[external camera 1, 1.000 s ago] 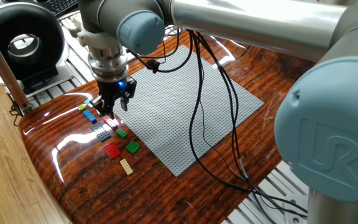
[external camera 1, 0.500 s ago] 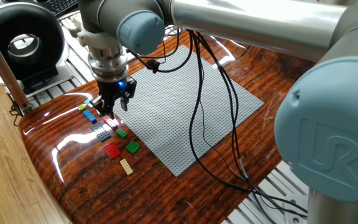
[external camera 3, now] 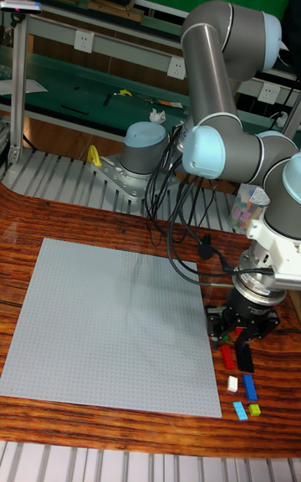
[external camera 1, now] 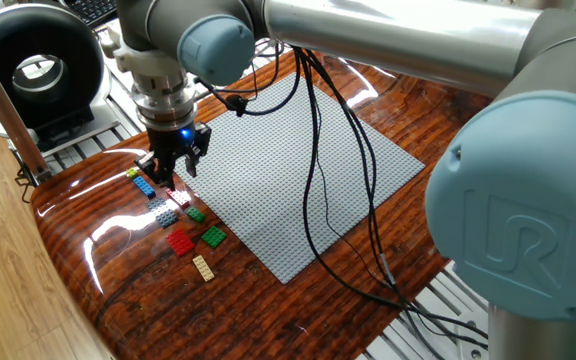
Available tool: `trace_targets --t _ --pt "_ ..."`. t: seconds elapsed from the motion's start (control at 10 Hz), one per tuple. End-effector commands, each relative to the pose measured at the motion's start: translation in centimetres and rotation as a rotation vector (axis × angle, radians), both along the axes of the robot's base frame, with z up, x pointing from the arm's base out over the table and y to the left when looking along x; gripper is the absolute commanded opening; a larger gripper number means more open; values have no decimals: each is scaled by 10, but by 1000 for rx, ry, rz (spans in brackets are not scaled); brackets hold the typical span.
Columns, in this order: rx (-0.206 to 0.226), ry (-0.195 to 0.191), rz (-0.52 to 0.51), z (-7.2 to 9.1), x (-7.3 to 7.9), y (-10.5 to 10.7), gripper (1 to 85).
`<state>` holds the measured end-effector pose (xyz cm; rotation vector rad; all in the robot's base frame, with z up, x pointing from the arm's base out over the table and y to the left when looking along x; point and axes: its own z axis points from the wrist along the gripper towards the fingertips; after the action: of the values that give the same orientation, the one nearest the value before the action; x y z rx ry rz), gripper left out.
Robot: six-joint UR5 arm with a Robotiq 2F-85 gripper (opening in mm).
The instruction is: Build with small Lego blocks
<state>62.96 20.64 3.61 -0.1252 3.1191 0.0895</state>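
The small Lego blocks lie in a loose cluster on the wooden table, off the left edge of the grey baseplate [external camera 1: 288, 165]. They include a yellow-green block [external camera 1: 133, 173], a blue block [external camera 1: 145, 186], a black block, two green blocks [external camera 1: 213, 236], two red blocks [external camera 1: 179, 242] and a tan block [external camera 1: 203, 267]. My gripper [external camera 1: 175, 172] points down over the back end of the cluster, open, with nothing visible between its fingers. In the tall fixed view the gripper [external camera 3: 241, 341] stands over a red block [external camera 3: 227, 355], with a white block [external camera 3: 232, 382] and a blue block [external camera 3: 250, 385] just in front.
A black round device [external camera 1: 33, 70] stands at the back left, beside a metal post [external camera 1: 3, 105]. Black cables [external camera 1: 318, 190] hang from the arm across the baseplate. The table's curved edge [external camera 1: 68, 250] runs close to the blocks.
The gripper has shifted a little to the left. The blocks lie where they were.
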Motion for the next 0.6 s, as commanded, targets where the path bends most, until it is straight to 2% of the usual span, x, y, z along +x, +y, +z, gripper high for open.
trace_targets --t 0.0,0.3,0.5 --pt "19 -15 8 2 4 4 467" --pt "38 -29 -10 -4 18 20 467" --pt "46 -40 -17 -8 22 29 467"
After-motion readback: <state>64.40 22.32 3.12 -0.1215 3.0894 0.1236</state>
